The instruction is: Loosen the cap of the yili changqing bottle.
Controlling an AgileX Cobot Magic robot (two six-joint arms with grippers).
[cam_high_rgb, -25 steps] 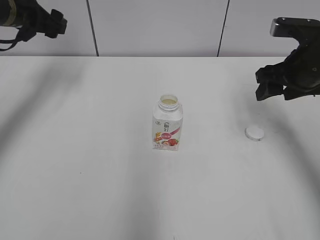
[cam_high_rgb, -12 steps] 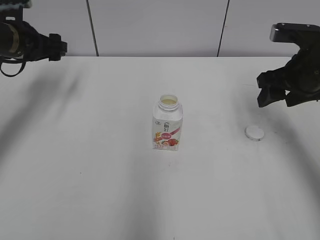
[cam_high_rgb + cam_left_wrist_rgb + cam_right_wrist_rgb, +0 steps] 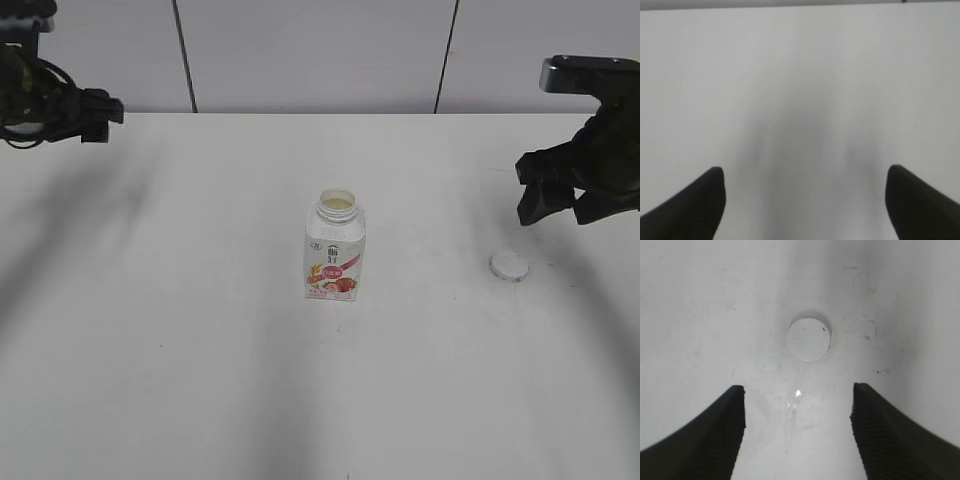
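- The white surface [image 3: 200, 350] filled most of the exterior view, with a pale panelled wall [image 3: 310, 50] behind it.
- The right gripper [image 3: 560, 200] hung above the surface at about 3 o'clock from the bottle. In the right wrist view [image 3: 799, 430] its two dark fingers stood wide apart with nothing between them.
- The left gripper [image 3: 95, 105] hovered far off at about 10 o'clock from the bottle, well apart from everything. In the left wrist view [image 3: 805, 200] its fingers were spread wide over bare surface, holding nothing.
- The yili changqing bottle [image 3: 335, 250] stood upright near the middle of the surface, its neck open and a pale liquid showing inside, the pink-red label facing the camera.
- The cap [image 3: 508, 265] lay flat on the surface, off the bottle and well apart from it at 3 o'clock, below the right gripper. In the right wrist view [image 3: 809, 337] it sat at 12 o'clock from the open fingers, touched by neither.
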